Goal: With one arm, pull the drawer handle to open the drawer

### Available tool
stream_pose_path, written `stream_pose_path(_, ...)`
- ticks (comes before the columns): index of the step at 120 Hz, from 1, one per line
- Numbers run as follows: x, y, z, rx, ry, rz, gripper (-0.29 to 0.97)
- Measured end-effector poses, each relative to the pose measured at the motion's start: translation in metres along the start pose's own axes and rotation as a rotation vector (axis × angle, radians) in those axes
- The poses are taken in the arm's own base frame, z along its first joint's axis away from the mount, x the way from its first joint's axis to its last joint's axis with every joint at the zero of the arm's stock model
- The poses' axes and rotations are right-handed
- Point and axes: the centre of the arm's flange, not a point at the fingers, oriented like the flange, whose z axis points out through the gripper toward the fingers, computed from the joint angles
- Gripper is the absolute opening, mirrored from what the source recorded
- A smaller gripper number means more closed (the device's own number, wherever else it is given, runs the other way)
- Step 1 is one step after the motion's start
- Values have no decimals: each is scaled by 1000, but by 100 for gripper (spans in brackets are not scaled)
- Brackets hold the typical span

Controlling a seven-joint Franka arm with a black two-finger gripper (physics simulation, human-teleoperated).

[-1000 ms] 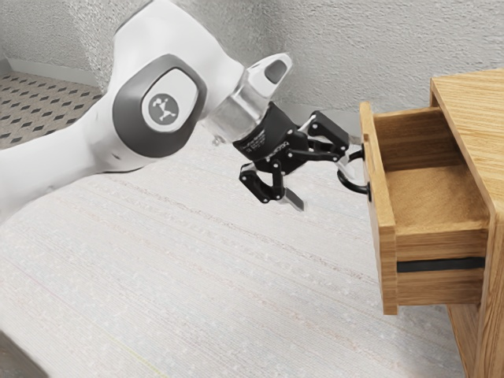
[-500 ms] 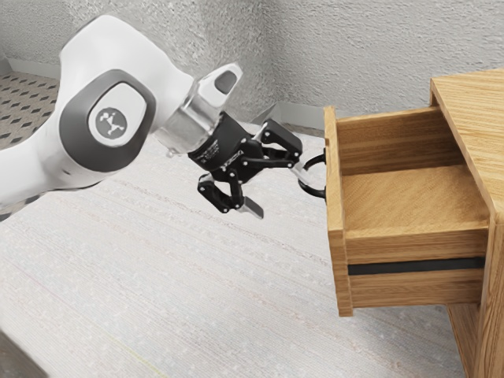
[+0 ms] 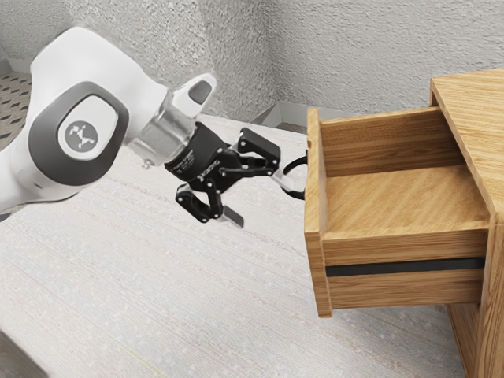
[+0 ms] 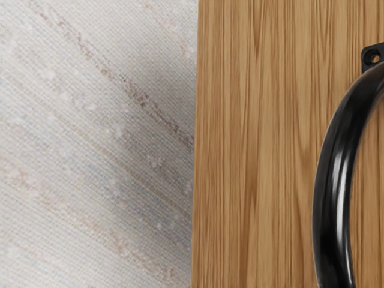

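Pulling on the handle (image 3: 293, 177) is the step in hand, and the drawer (image 3: 394, 197) already stands well out of the cabinet (image 3: 472, 102), so I judge the task close to done. The handle is a black ring on the drawer's front panel (image 3: 313, 213), right at the tip of the tool (image 3: 260, 200). The tool's fingers are spread wide apart. The upper one reaches into the ring like a hook, while the lower one hangs free below and behind, touching nothing. You are dragging, then, not clamping.

To do this well, draw the tool straight back along the drawer's line of travel, away from the cabinet, with no sideways or downward drift. A hooked finger could slip out of the ring if the wrist tilts. Go slowly toward the end of the slide, since a hard stop may jolt the finger loose.

From the wrist, the ring (image 4: 333, 198) curves close before the hand, its bracket (image 4: 372, 55) fixed to the wooden front (image 4: 258, 150). The pale woven ground (image 4: 90, 150) lies off past the panel's edge.

Beyond the tool, the open drawer shows a bare wooden bottom. I see nothing lying in the part that shows, and its near corner behind the front panel is hidden.
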Motion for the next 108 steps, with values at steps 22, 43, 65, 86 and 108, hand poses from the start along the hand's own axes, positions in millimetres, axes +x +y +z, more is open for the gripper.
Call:
stream_pose_path(22,0,-13,-11,-3,14,-9,68)
stream_pose_path(43,1,-30,-22,-5,23,-26,68)
stream_pose_path(65,2,-45,-31,-9,31,-42,68)
stream_pose_path(86,5,-62,-42,-18,36,-56,68)
stream_pose_path(108,5,-71,-73,-33,65,-48,68)
